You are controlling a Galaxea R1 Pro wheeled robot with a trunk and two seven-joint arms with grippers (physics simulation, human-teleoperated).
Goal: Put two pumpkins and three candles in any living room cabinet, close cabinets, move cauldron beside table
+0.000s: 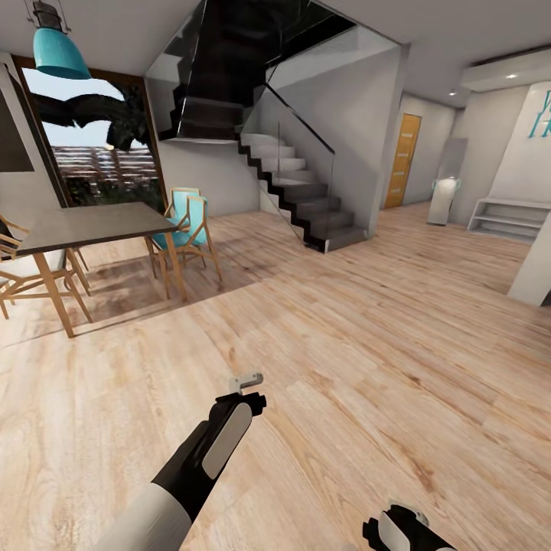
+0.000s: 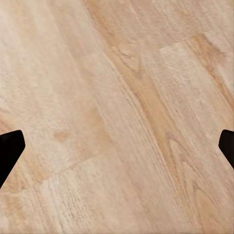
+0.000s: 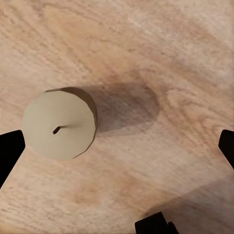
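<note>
Your right pincer (image 3: 117,151) is spread wide, its dark fingertips (image 3: 9,153) sitting at opposite edges of the right wrist view, and nothing is pinched between them. Below it a candle (image 3: 60,123) stands upright on the wooden floor (image 3: 161,53), seen from straight above: a stubby olive-tan cylinder with its small wick in the middle, casting a soft shadow to one side. It sits off toward one fingertip rather than centred in the gap, and you can't tell from here whether the pincer is level with it or above it. Your left pincer (image 2: 117,146) is spread too, tips at the far edges of the left wrist view, with bare pale floorboards between them. From the head view, your left arm (image 1: 203,455) reaches forward over the floor, and the right arm (image 1: 402,528) just pokes in at the bottom edge. Further out, a dining table (image 1: 92,223) with wooden chairs stands at the left, two of them with teal seats (image 1: 184,222), under a teal hanging lamp (image 1: 60,50) and before a big window. A dark staircase (image 1: 295,180) with a glass rail climbs in the middle, and an orange door (image 1: 403,159) sits just to the right of it, with low white shelving at the far right.
</note>
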